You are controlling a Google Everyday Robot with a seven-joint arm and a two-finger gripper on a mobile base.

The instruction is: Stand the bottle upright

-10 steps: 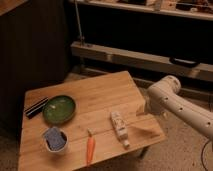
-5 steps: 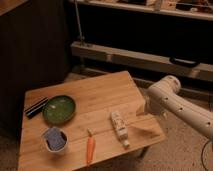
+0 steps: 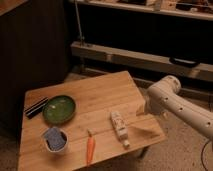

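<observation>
The cream-white bottle (image 3: 119, 127) lies on its side on the wooden table (image 3: 100, 92), near the front right, with its narrow cap pointing toward the front edge. A white arm link (image 3: 172, 100) reaches in from the right, beside the table's right edge and right of the bottle. The gripper itself is partly in view at the arm's end.
An orange carrot (image 3: 90, 149) lies left of the bottle. A green plate (image 3: 59, 109) sits at the left, a black flat object (image 3: 36, 107) beside it, and a small cup holding something blue (image 3: 54, 139) at the front left. Dark shelving stands behind the table.
</observation>
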